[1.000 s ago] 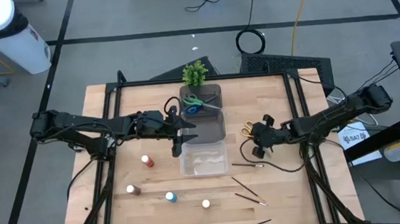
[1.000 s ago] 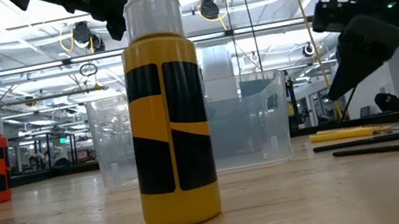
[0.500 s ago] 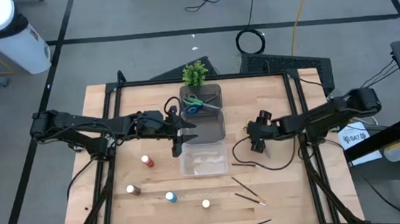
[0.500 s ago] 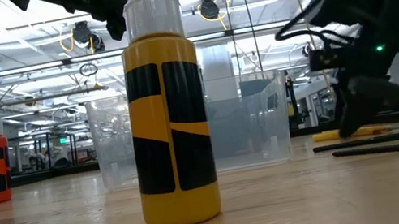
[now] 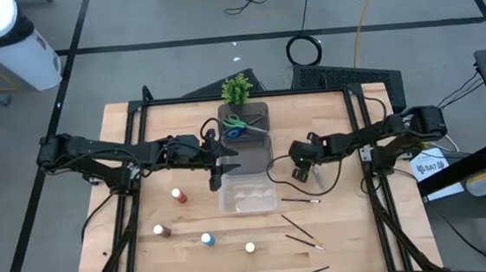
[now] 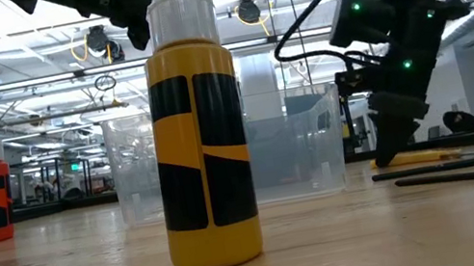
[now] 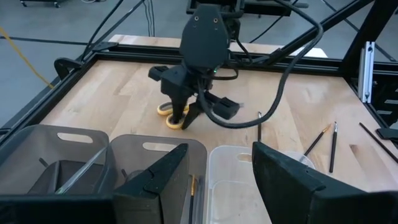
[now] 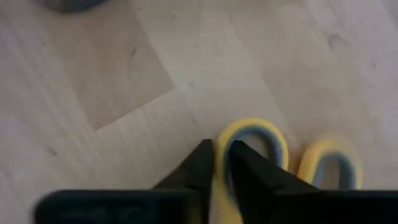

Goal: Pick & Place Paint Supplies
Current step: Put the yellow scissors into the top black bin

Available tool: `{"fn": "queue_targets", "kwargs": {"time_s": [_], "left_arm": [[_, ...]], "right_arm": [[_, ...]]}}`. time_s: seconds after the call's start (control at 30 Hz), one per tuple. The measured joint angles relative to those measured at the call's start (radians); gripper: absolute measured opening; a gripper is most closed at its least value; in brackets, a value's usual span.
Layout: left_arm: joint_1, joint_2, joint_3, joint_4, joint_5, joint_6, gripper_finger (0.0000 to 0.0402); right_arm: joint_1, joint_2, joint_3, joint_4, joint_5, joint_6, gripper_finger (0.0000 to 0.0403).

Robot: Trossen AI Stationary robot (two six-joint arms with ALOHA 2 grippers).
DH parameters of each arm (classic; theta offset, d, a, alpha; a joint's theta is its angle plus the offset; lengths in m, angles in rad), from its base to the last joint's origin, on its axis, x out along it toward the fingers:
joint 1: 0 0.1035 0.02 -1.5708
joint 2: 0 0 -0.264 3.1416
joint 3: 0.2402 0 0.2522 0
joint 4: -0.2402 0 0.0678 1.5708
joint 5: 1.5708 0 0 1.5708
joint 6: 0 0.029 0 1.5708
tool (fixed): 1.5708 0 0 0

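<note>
The yellow-handled scissors [image 7: 166,116] lie flat on the table right of the bins, and my right gripper [image 5: 299,158] stands over their handles, shut on them. My left gripper [image 5: 220,169] hovers open above the bins, holding nothing. The blue- and green-handled scissors [image 5: 238,126] lie in the dark bin [image 5: 262,152]. Red [image 5: 178,195], brown [image 5: 159,231], blue [image 5: 206,239] and pale-capped [image 5: 250,247] paint bottles stand upright on the table's near part. Thin dark paintbrushes [image 5: 300,201] lie flat near right. My right gripper pinches the rim of one yellow handle loop [image 8: 222,140] of the scissors, one finger [image 8: 242,165] inside the loop and the other outside it. It comes from above, pointing down. The scissors lie flat on the table [image 6: 410,159].
A clear bin [image 5: 248,194] sits just near of the dark bin, between the two grippers. A small green potted plant [image 5: 237,89] stands at the table's far edge. More brushes [image 5: 303,234] lie toward the near right corner. Bare wood shows left of the bottles.
My right gripper has moved toward the table's left and come down onto the yellow scissors' handles. The scissors lie where they were.
</note>
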Motion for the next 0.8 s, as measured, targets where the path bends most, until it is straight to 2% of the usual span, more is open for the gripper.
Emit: {"fn": "queue_targets", "kwargs": {"time_s": [0.07,0.13,0.3,0.47,0.8], "left_arm": [[0.000,0.000,0.000,0.001,0.000,0.000,0.0189],[0.000,0.000,0.000,0.001,0.000,0.000,0.0189],[0.000,0.000,0.000,0.001,0.000,0.000,0.0189],[0.000,0.000,0.000,0.001,0.000,0.000,0.0189],[0.000,0.000,0.000,0.001,0.000,-0.001,0.0189]], "right_arm": [[0.001,0.002,0.000,0.007,-0.001,-0.004,0.0034],[0.000,0.000,-0.001,0.010,-0.021,-0.014,0.0014],[0.000,0.000,-0.003,0.044,-0.030,-0.023,0.0036],[-0.001,0.000,-0.005,0.070,-0.052,-0.041,0.0011],[0.003,-0.019,-0.012,0.192,-0.086,-0.070,0.0011]]}}
